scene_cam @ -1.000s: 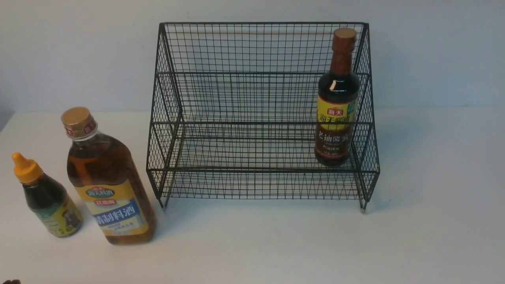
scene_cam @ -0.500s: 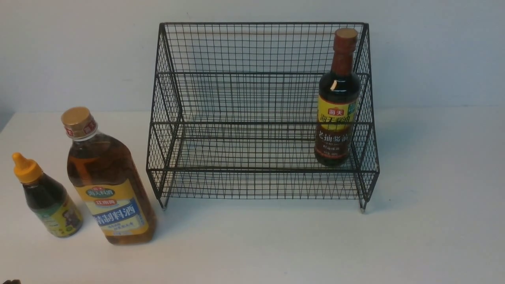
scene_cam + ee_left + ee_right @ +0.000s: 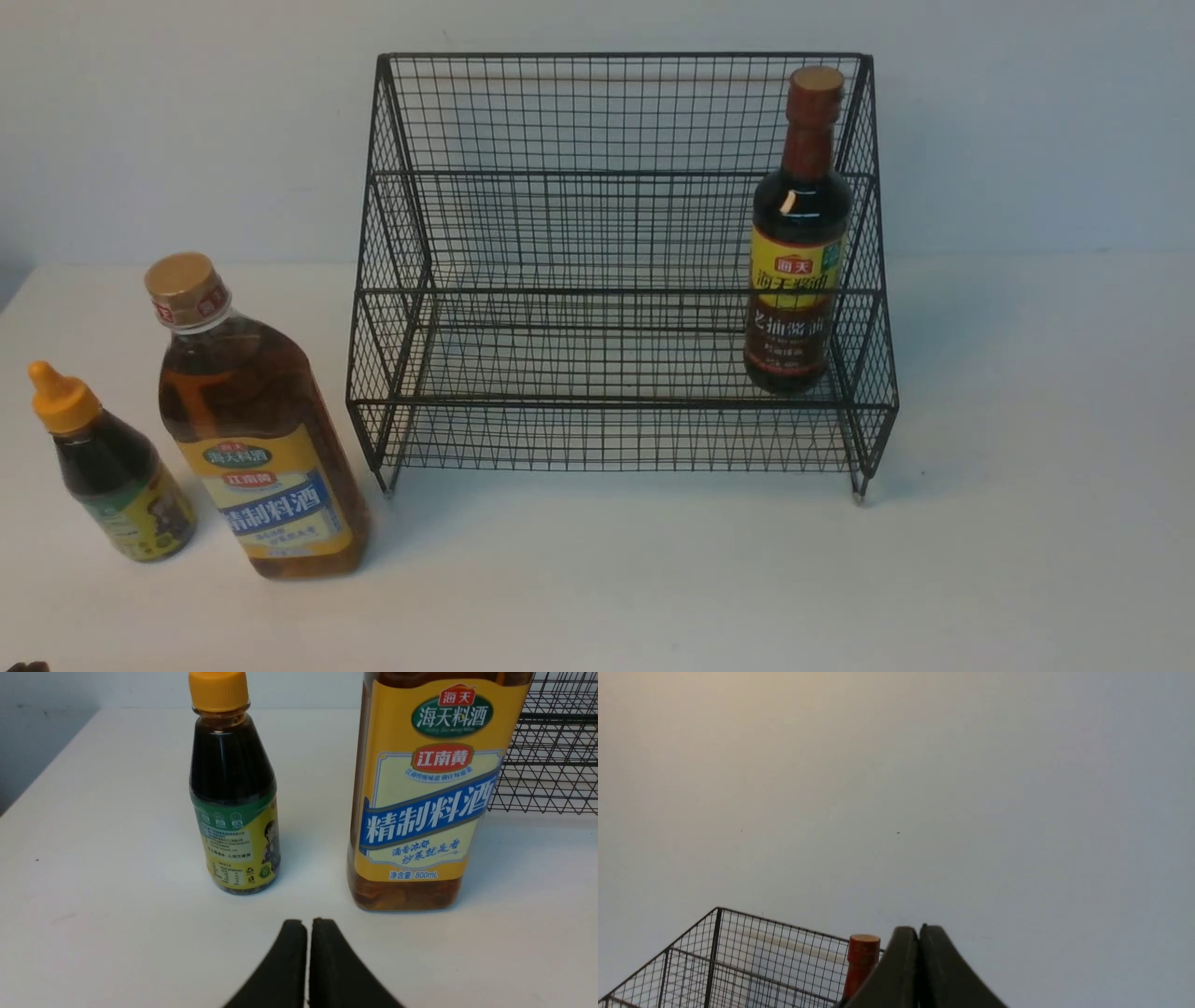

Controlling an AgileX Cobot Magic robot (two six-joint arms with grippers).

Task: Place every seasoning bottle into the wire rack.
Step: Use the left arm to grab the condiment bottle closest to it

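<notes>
- The left gripper (image 3: 302, 921) is closed, its fingertips together with nothing between them.
- The right gripper (image 3: 920, 927) is closed too, and empty.
- Ahead of the left gripper and apart from it, the amber bottle (image 3: 266, 448) stands upright on the tabletop (image 3: 597, 579), gold cap on, its yellow-blue label facing the gripper.
- Also ahead of the left gripper, the small bottle (image 3: 126, 485) stands upright on the tabletop, farther to the robot's left than the amber bottle, with a gap between the two. Its nozzle cap (image 3: 65, 397) is orange.
- The rack (image 3: 579, 404) stands beyond the left gripper, on the robot's right of the amber bottle, with its feet on the tabletop.
- Ahead of the right gripper, the tall bottle (image 3: 798, 261) stands inside the rack, near its right end and behind the front wires. The right gripper is not holding it; in the right wrist view the fingers cover part of it.
- Beyond both grippers, a pale wall (image 3: 1027, 121) rises behind the rack.
</notes>
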